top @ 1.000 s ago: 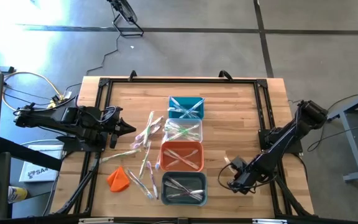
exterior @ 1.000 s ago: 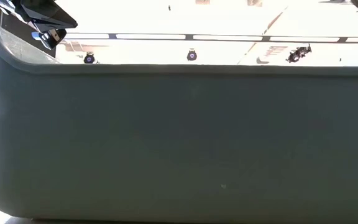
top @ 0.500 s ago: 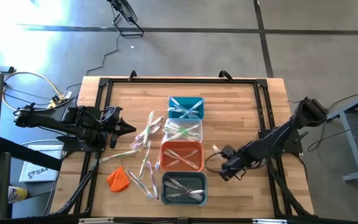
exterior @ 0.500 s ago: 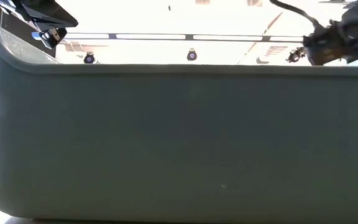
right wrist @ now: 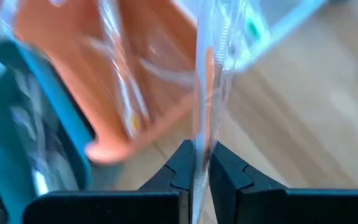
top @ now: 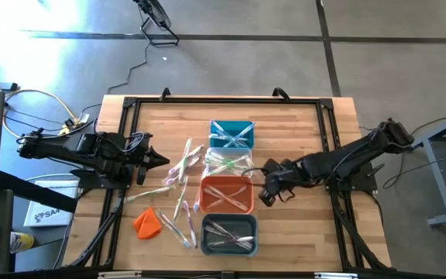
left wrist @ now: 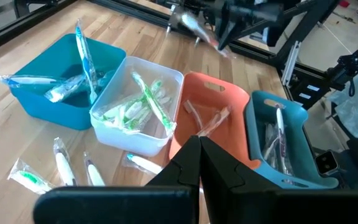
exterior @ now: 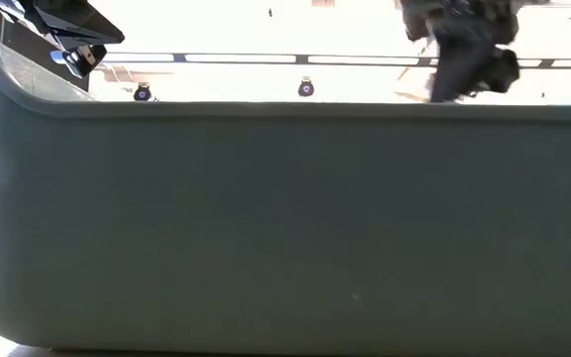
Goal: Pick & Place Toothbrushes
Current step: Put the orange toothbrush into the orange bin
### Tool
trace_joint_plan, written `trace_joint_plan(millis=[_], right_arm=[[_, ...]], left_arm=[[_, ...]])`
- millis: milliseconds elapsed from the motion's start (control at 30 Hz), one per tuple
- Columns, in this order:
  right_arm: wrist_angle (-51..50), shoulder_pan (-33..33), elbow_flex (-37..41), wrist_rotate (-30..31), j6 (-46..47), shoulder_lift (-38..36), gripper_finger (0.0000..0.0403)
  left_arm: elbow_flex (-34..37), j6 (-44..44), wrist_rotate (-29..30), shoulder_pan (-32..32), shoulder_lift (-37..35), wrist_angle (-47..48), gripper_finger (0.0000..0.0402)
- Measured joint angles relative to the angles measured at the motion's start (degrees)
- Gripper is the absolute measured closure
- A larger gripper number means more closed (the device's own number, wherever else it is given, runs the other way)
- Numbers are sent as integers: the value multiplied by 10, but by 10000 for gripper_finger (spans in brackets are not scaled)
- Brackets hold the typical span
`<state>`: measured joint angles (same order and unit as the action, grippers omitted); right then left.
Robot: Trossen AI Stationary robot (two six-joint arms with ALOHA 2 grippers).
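Four bins stand in a row down the table's middle: teal (top: 231, 134), clear (top: 228, 163), orange (top: 226, 194) and grey (top: 228, 235). Each holds wrapped toothbrushes. Several more toothbrushes (top: 180, 180) lie loose on the wood left of the bins. My right gripper (top: 266, 184) hovers just right of the orange bin (right wrist: 123, 68), shut on one clear-wrapped toothbrush (right wrist: 207, 81). My left gripper (top: 161, 160) waits shut at the table's left, above the loose toothbrushes; its fingertips (left wrist: 199, 146) are together. My right gripper pinches the wrapped toothbrush between its two fingers (right wrist: 185, 163), at a spot on the shaft (right wrist: 201, 146) near one end. The fingers slant down from the table's right side. The toothbrush runs on past the fingertips, lifted clear of the table beside the orange bin.
A small orange lump (top: 147, 222) lies at the near left. A black frame (top: 122, 116) runs around the table's edges. The low view is filled by a dark grey wall (exterior: 285, 228). Bare wood (top: 300, 139) lies right of the bins.
My right gripper has carried the toothbrush up and toward the table's left and far side, from the near right of the table to the orange bin's right edge. It rolled as it went and stayed shut.
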<state>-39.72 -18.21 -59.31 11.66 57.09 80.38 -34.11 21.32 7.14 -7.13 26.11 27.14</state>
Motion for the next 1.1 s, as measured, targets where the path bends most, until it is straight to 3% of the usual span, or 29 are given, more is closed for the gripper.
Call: trace_joint_plan(millis=[433, 700, 933, 1100], right_arm=[[174, 76, -69, 34, -153, 17, 382], [263, 81, -69, 27, -169, 68, 382], [355, 75, -69, -13, -179, 115, 382], [365, 64, -69, -16, -185, 125, 382]], left_arm=[[0, 0, 0, 0, 0, 0, 402], [0, 0, 2, 0, 0, -2, 402], [0, 0, 37, 0, 0, -10, 402], [0, 4, 40, 0, 0, -11, 402]])
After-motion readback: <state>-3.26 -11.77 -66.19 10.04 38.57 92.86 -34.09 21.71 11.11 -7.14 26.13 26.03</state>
